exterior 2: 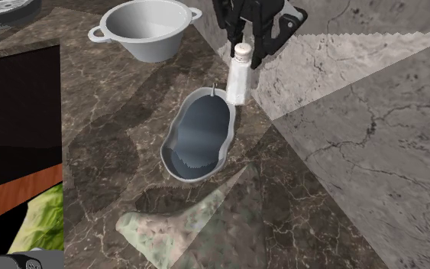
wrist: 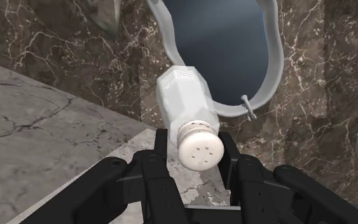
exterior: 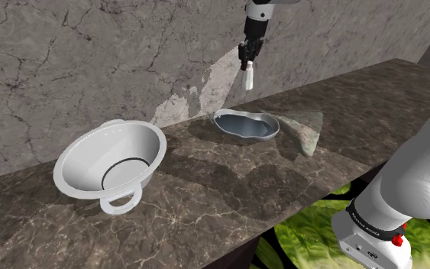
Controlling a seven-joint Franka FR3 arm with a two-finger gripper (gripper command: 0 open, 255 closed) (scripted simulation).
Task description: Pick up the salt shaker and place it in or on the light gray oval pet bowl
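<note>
My black gripper [exterior: 248,61] is shut on the white salt shaker [exterior: 248,77], which hangs high in the air near the marble wall. From the second exterior view the shaker [exterior 2: 239,76] is clasped at its cap by the gripper [exterior 2: 245,50], its base over the far end of the light gray oval pet bowl [exterior 2: 199,136]. Along the hand, the fingers [wrist: 160,147] clamp the shaker's [wrist: 186,105] capped top, and the bowl's rim [wrist: 272,76] lies below it. In the shoulder view the bowl [exterior: 246,124] rests on the dark marble counter, under and slightly toward me from the shaker.
A large white two-handled pot [exterior: 111,162] stands on the counter at the shoulder view's left. A translucent greenish wedge [exterior: 303,131] lies just right of the bowl. The counter's front edge [exterior: 282,218] drops off toward the stand. The marble wall rises close behind the gripper.
</note>
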